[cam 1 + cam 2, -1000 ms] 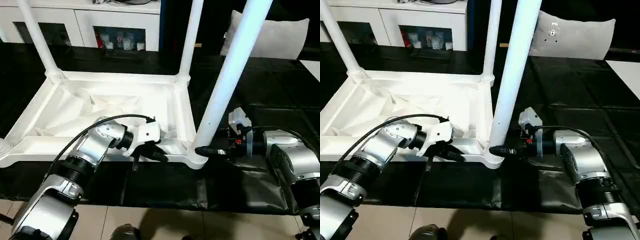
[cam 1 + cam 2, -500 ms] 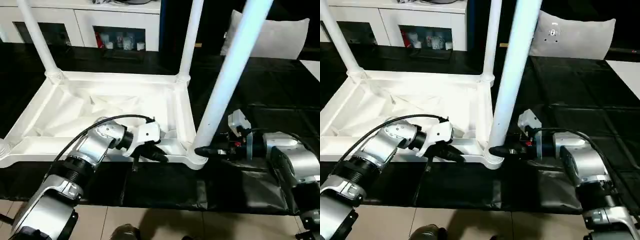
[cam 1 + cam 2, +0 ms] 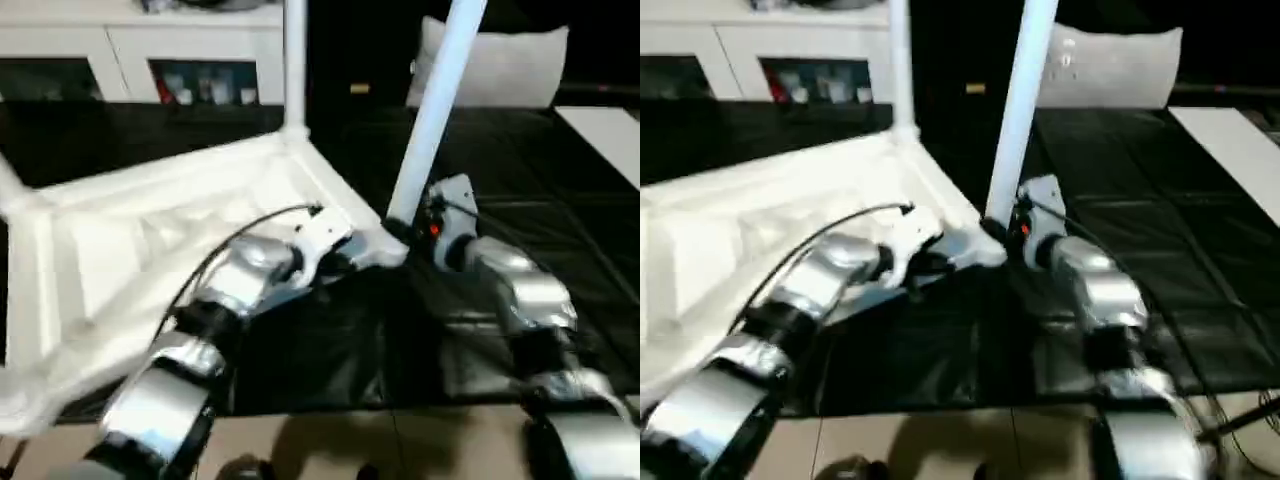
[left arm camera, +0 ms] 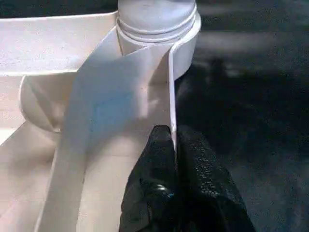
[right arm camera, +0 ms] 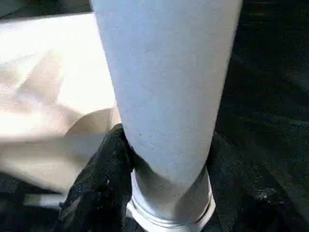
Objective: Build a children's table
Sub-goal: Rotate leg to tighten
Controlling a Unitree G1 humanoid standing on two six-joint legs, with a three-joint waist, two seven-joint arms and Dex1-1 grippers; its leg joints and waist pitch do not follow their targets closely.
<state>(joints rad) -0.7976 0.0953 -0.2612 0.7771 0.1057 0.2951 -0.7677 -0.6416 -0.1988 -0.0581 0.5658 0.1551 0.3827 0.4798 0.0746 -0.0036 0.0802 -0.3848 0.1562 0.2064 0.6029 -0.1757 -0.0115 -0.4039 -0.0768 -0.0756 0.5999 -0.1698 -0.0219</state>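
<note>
Two grippers hold one upside-down children's table (image 3: 150,230) on the black mat (image 3: 560,200).
Right gripper (image 5: 164,193) wraps its fingers round the bottom of the near leg (image 3: 435,100), which stands straight up just ahead of it. Left gripper (image 4: 175,145) pinches the thin side wall (image 4: 171,92) beside that corner socket (image 4: 159,19). Three legs (image 3: 294,60) can be counted.

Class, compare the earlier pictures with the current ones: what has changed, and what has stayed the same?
The table has swung round on the black mat, its near corner now turned away. The right pincer has closed on the corner leg. The left pincer stays clamped on the rim.
</note>
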